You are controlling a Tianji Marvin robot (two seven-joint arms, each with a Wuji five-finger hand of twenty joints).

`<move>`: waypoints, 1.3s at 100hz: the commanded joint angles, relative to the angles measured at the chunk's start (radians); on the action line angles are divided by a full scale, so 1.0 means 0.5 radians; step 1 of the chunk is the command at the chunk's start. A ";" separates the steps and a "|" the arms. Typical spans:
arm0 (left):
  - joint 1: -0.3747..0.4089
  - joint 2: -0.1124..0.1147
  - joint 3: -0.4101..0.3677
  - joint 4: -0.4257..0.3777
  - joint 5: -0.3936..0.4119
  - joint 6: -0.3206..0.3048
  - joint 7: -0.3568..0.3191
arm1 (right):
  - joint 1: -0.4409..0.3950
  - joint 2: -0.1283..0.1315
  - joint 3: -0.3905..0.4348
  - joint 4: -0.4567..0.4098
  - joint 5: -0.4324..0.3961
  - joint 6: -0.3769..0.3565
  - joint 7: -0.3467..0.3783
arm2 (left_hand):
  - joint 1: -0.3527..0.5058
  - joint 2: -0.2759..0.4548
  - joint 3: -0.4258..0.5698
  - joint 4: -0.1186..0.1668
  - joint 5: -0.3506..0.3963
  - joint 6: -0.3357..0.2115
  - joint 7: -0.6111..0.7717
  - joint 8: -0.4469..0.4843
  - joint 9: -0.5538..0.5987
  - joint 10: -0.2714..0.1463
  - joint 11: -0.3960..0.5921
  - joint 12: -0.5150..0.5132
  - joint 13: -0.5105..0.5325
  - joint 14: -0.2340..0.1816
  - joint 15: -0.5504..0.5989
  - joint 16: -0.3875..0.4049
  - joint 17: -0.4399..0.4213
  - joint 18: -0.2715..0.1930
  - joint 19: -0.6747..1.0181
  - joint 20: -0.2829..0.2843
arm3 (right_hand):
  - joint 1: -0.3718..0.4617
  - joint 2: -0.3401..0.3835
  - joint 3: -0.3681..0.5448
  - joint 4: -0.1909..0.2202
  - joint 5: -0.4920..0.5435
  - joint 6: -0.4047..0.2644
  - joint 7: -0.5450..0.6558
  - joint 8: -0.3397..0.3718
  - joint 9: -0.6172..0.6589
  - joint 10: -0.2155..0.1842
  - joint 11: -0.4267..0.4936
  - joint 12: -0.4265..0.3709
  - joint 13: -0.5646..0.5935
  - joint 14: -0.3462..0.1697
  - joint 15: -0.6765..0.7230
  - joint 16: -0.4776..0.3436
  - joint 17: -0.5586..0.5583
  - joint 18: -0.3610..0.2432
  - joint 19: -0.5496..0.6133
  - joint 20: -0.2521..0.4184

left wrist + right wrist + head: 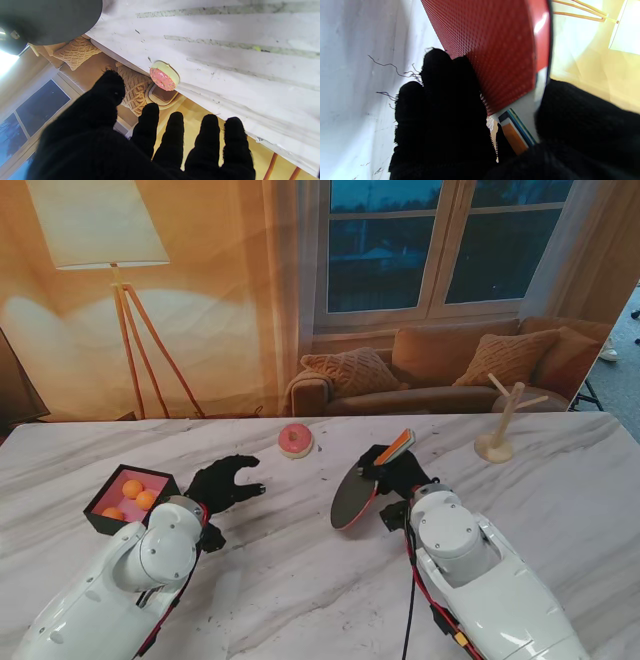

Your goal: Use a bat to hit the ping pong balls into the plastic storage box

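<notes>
Glossy white arms (pixel 470 570), black-gloved hands, red and black cables (pixel 425 600)

Stand view evenly lit and sharp; warm orange cast on the backdrop, soft shadows under both arms on the table (pixel 300 580). Left wrist view bright, window corner blown out white, glove (pixel 140 150) pure black with no detail. Right wrist view soft and blurred, glare streak on the bat (pixel 495 50) edge, backdrop washed out yellow.
</notes>
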 commanded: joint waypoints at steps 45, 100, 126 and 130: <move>0.041 -0.063 0.069 0.048 -0.067 -0.042 0.112 | 0.044 0.055 0.037 0.173 -0.083 -0.008 0.171 | -0.040 -0.035 0.101 0.030 -0.014 0.037 0.056 -0.029 0.093 -0.029 0.057 0.012 0.072 0.005 0.138 0.020 0.012 -0.001 0.313 -0.076 | 0.214 0.067 0.331 0.091 -0.139 -0.088 -0.017 -0.243 -0.441 -0.351 -0.124 0.029 -0.449 -0.166 -0.316 0.012 -0.223 -0.092 -0.129 0.118; 0.034 -0.055 0.079 0.047 -0.085 -0.039 0.063 | 0.045 0.087 0.094 0.288 -0.250 -0.124 0.183 | -0.034 -0.023 0.080 0.033 0.065 0.044 0.115 -0.003 0.134 -0.008 0.062 0.022 0.095 0.072 0.185 0.055 0.025 0.034 0.398 -0.069 | -0.495 -0.587 0.464 0.234 -1.035 0.100 -0.592 -0.272 -1.118 -0.387 -0.152 -0.099 -0.797 -0.225 -0.537 0.047 -0.438 -0.014 -0.336 0.228; 0.045 -0.051 0.069 0.028 -0.103 -0.027 0.038 | 0.044 0.106 0.131 0.279 -0.258 -0.116 0.246 | -0.030 -0.018 0.074 0.032 0.081 0.047 0.166 0.032 0.140 -0.003 0.057 0.024 0.102 0.121 0.242 0.098 0.048 0.047 0.503 -0.047 | -0.636 -0.585 0.406 0.219 -1.353 0.057 -0.730 -0.340 -1.540 -0.397 -0.290 -0.171 -1.050 -0.256 -0.696 0.019 -0.567 -0.018 -0.503 0.244; 0.045 -0.050 0.068 0.028 -0.102 -0.031 0.037 | 0.041 0.108 0.136 0.277 -0.259 -0.121 0.250 | -0.029 -0.018 0.074 0.032 0.082 0.046 0.168 0.033 0.140 -0.004 0.056 0.023 0.101 0.121 0.243 0.098 0.047 0.048 0.505 -0.049 | -0.650 -0.582 0.396 0.218 -1.371 0.036 -0.743 -0.345 -1.554 -0.399 -0.299 -0.179 -1.064 -0.255 -0.707 0.017 -0.575 -0.014 -0.513 0.247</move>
